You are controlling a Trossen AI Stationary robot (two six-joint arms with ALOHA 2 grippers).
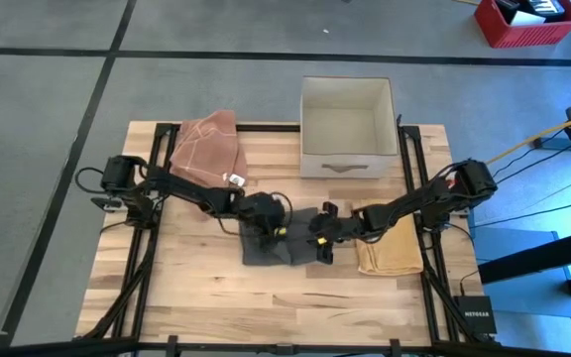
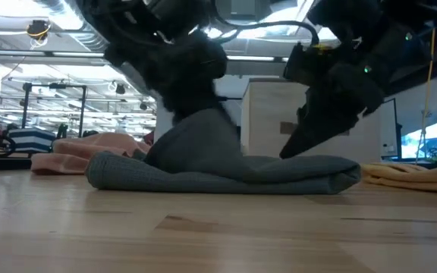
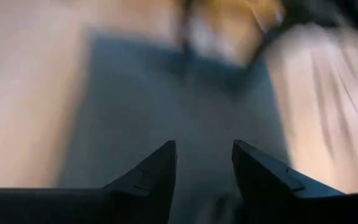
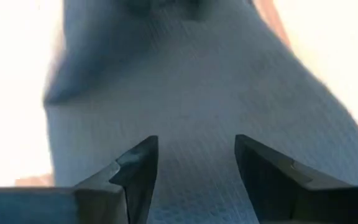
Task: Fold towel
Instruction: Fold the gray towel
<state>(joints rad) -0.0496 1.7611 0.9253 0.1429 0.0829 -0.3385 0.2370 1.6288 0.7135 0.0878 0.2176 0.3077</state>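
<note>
Grey waffle-weave towel (image 4: pixel 197 93) fills view; right gripper (image 4: pixel 196 163) jaws apart above it.

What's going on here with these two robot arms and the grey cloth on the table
Two robot arms are working on a grey towel in the middle of the wooden table. The left gripper is over the towel's left part, where the cloth rises in a hump, and the right gripper is at its right edge. Both have open fingers. A pink towel, a yellow towel and a white box sit nearby.
</note>
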